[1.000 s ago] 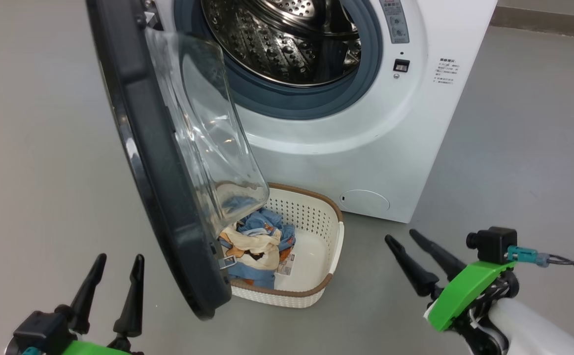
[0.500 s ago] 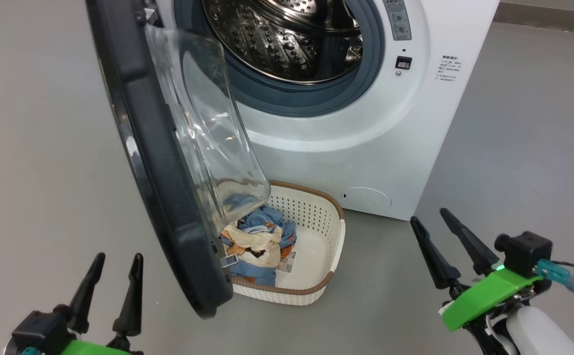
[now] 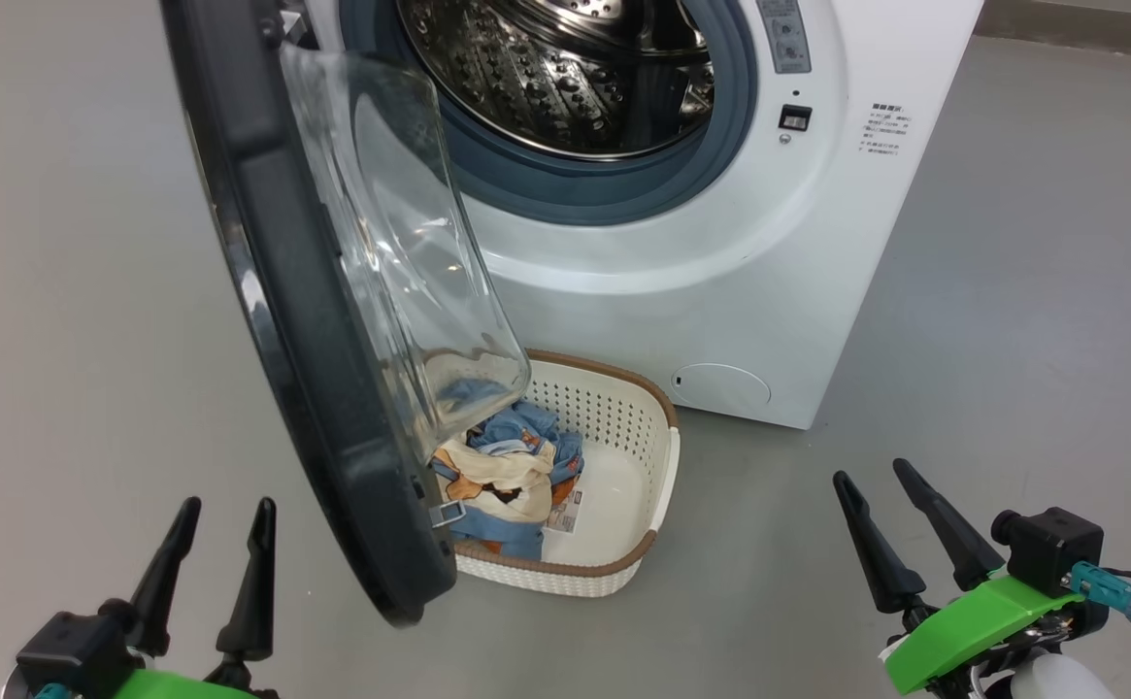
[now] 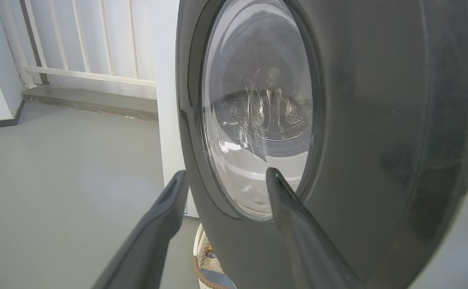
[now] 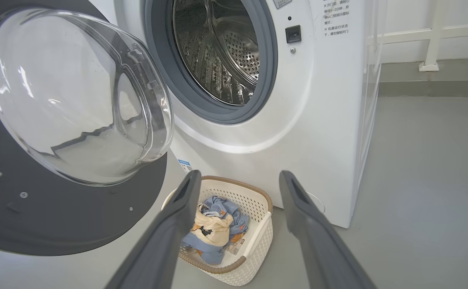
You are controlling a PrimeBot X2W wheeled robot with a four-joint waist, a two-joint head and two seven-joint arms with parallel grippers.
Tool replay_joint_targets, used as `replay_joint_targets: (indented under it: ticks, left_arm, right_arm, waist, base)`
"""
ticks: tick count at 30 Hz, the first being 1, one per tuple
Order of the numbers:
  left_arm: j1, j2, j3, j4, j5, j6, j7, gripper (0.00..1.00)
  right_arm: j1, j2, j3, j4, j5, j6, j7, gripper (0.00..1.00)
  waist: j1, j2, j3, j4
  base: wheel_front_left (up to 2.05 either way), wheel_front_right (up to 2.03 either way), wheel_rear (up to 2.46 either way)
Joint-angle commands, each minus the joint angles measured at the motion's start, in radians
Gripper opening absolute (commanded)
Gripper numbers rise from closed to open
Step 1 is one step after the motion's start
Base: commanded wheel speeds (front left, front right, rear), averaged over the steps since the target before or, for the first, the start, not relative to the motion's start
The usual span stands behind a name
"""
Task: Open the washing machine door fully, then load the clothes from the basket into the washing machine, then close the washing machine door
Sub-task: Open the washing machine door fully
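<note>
The washing machine (image 3: 720, 291) stands with its steel drum (image 3: 565, 68) exposed. The washing machine door (image 3: 303, 320) hangs swung out toward me, its glass bowl (image 3: 400, 262) over the left part of the basket (image 3: 614, 417). The basket sits on the floor against the machine's front, with the clothes (image 3: 507, 476) bundled in its left half. My left gripper (image 3: 227, 505) is open at the lower left, just outside the door's black outer face (image 4: 378, 120). My right gripper (image 3: 869, 473) is open at the lower right, to the right of the basket and pointing toward the basket (image 5: 217, 268) and clothes (image 5: 213, 224).
Grey floor (image 3: 1012, 340) spreads to the right of the machine and to the left of the door. A white railing (image 4: 89, 76) on a low kerb runs along the back wall. The door's lower edge (image 3: 410, 602) hangs close to the basket's near left corner.
My right gripper has moved to the right and back toward me, away from the basket, and turned its fingers more upright. The left gripper, door, basket and clothes stay put.
</note>
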Motion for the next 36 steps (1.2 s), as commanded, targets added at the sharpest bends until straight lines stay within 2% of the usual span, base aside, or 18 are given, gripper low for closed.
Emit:
replay_joint_targets:
  ticks: [1, 2, 3, 4, 5, 12, 15, 18, 22, 23, 28, 32, 36]
  left_arm:
    - [-0.03, 0.022, 0.041, -0.02, 0.001, -0.003, -0.008, 1.0]
    - [-0.031, 0.022, 0.042, -0.02, 0.001, -0.003, -0.008, 1.0]
    - [-0.033, 0.023, 0.042, -0.022, 0.003, -0.003, -0.008, 0.58]
    - [-0.036, 0.022, 0.045, -0.025, 0.003, -0.003, -0.008, 0.21]
    - [-0.038, 0.019, 0.051, -0.028, 0.002, -0.003, -0.008, 0.0]
    - [-0.066, -0.016, 0.128, -0.106, -0.059, -0.003, -0.008, 0.0]
    - [-0.084, -0.043, 0.194, -0.191, -0.082, -0.003, -0.008, 0.0]
    - [-0.099, -0.061, 0.208, -0.312, -0.093, -0.003, -0.008, 0.0]
    - [-0.097, -0.064, 0.138, -0.468, -0.104, -0.003, -0.008, 0.0]
    - [-0.097, -0.064, 0.138, -0.468, -0.104, -0.003, -0.008, 0.0]
    - [-0.077, -0.047, -0.008, -0.593, -0.077, -0.003, -0.003, 0.0]
    - [-0.063, -0.039, -0.135, -0.641, -0.061, -0.003, 0.023, 0.0]
    - [-0.047, -0.041, -0.253, -0.615, -0.059, -0.003, 0.044, 0.0]
  right_arm:
    - [0.002, -0.005, 0.008, -0.023, -0.011, 0.002, -0.012, 1.0]
    - [0.002, -0.005, 0.006, -0.023, -0.012, 0.002, -0.012, 1.0]
    - [0.002, -0.005, 0.005, -0.024, -0.014, 0.002, -0.012, 1.0]
    - [0.002, -0.005, 0.004, -0.024, -0.014, 0.002, -0.012, 1.0]
    - [0.002, -0.005, 0.003, -0.025, -0.015, 0.002, -0.012, 1.0]
    - [0.008, -0.006, 0.003, -0.031, -0.021, 0.002, -0.012, 1.0]
    - [0.009, -0.008, 0.005, -0.034, -0.023, 0.002, -0.012, 1.0]
    - [0.008, -0.01, 0.007, -0.037, -0.024, 0.002, -0.012, 1.0]
    - [0.008, -0.011, 0.002, -0.037, -0.017, 0.002, -0.012, 1.0]
    - [0.008, -0.011, 0.002, -0.037, -0.017, 0.002, -0.012, 1.0]
    - [0.008, -0.012, 0.004, -0.042, -0.016, 0.002, -0.012, 1.0]
    - [0.009, -0.012, 0.004, -0.046, -0.013, 0.002, -0.012, 1.0]
    - [0.006, -0.012, 0.004, -0.049, -0.016, 0.002, -0.012, 1.0]
  waist:
    - [0.0, -0.0001, 0.001, -0.001]
    - [0.0, -0.0001, 0.001, -0.001]
    - [0.0, -0.0001, 0.001, -0.002]
    - [0.0, -0.0001, 0.001, -0.001]
    - [0.0, -0.0001, 0.0, -0.001]
    - [0.0, -0.0001, -0.007, 0.006]
    - [0.0, -0.0001, -0.009, 0.008]
    - [0.0, -0.0001, -0.009, 0.009]
    - [0.0, -0.0001, -0.009, 0.009]
    - [0.0, -0.0001, -0.009, 0.009]
    - [0.0, -0.0001, -0.01, 0.002]
    - [0.0, -0.0001, -0.011, -0.002]
    - [0.0, -0.0001, -0.007, -0.006]
  base:
    - [0.0, 0.0, 0.0]
    - [0.0, 0.0, 0.0]
    - [0.0, 0.0, 0.0]
    - [0.0, 0.0, 0.0]
    - [0.0, 0.0, 0.0]
    - [0.0, 0.0, 0.0]
    - [0.0, 0.0, 0.0]
    - [0.0, 0.0, 0.0]
    - [0.0, 0.0, 0.0]
    - [0.0, 0.0, 0.0]
    - [0.0, 0.0, 0.0]
    - [0.0, 0.0, 0.0]
    - [0.0, 0.0, 0.0]
